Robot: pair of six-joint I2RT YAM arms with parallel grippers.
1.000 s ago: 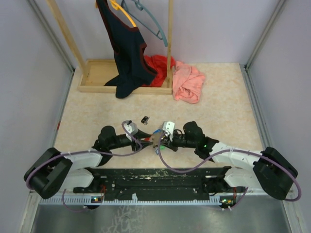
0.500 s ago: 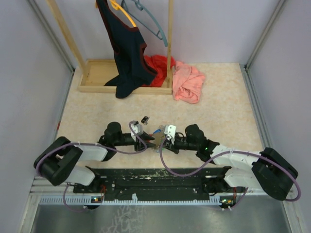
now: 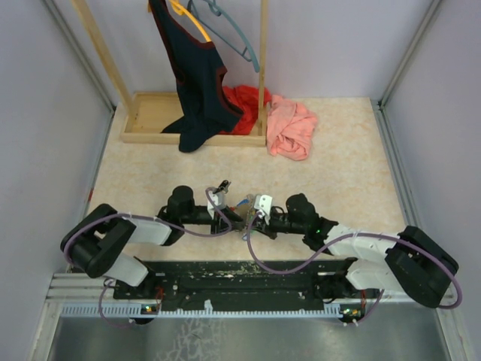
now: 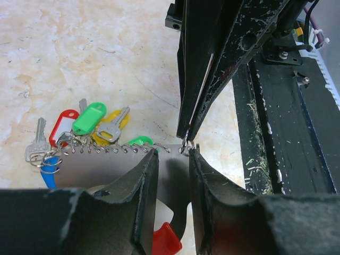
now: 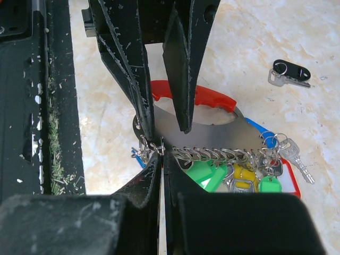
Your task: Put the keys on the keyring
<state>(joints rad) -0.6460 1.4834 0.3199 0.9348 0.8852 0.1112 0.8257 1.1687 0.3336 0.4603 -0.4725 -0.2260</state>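
The keyring is a grey metal plate [image 5: 212, 135] with a red handle [image 5: 210, 99]; it is held above the table between both grippers [image 3: 242, 215]. Along one edge runs a row of small wire rings carrying keys with green [image 4: 89, 118], red [image 4: 62, 125], yellow and blue tags. My right gripper [image 5: 161, 156] is shut on a small wire ring at the end of that row. My left gripper [image 4: 172, 154] is open, its two fingers standing over the plate's corner, right against the right fingertips. A dark-headed key [image 5: 289, 71] lies loose on the table beyond.
A wooden rack [image 3: 154, 113] with a hanging dark garment and hangers stands at the back. Red and pink cloths [image 3: 291, 128] lie beside it. The black base rail [image 3: 240, 274] runs along the near edge. Grey walls close in both sides.
My left arm has reached rightward, bringing its open gripper up to the keyring beside the right fingertips. The right gripper has shifted slightly right and stays shut on the ring.
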